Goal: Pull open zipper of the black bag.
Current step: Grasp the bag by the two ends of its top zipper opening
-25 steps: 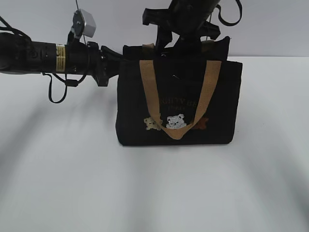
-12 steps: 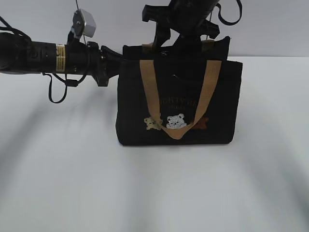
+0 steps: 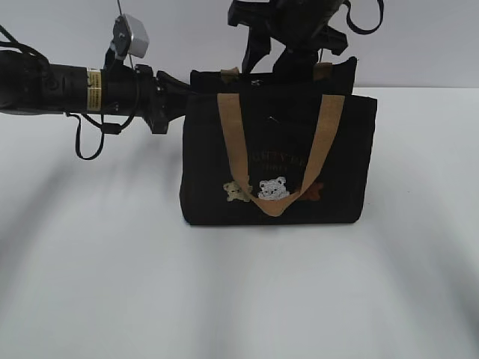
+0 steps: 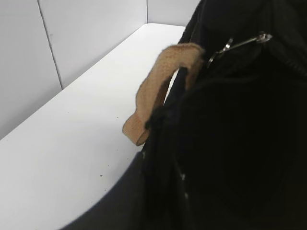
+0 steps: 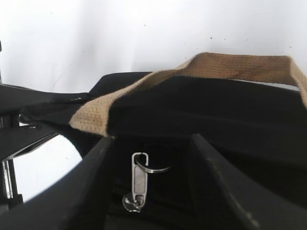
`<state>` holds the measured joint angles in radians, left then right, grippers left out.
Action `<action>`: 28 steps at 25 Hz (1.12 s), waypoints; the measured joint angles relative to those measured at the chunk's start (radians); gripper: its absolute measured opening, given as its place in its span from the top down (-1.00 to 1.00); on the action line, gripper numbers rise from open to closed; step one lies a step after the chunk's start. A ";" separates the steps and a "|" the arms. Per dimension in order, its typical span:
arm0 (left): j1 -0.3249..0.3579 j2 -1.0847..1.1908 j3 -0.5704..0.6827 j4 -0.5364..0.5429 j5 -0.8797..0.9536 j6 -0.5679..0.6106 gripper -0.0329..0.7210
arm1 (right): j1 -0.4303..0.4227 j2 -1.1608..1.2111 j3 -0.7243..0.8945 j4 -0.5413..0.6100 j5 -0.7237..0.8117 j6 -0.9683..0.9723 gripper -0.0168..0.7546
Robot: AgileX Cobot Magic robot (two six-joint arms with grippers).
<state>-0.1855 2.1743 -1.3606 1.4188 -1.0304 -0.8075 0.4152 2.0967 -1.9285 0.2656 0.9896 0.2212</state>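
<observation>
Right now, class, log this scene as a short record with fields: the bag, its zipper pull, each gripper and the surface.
bag: black bag, upright, tan handle hanging down its front, three bear patches low on that face
zipper pull: silver zipper pull with a small ring, lying on the bag's top, not gripped
right gripper: right gripper open, above the bag's top, one finger on either side of the pull
left gripper: left gripper at the bag's upper left corner, pressed into black fabric; grip unclear
surface: white table
</observation>
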 joint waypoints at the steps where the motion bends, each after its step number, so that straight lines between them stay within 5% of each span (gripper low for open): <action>1: 0.000 0.000 0.000 0.000 0.000 0.000 0.67 | 0.000 0.001 0.000 0.001 0.000 0.000 -0.03; 28: 0.000 0.000 0.000 0.003 0.011 0.000 0.67 | 0.000 0.044 -0.001 0.022 0.032 -0.014 0.02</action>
<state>-0.1855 2.1743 -1.3606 1.4217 -1.0194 -0.8075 0.4152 2.1408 -1.9294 0.2872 1.0217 0.2075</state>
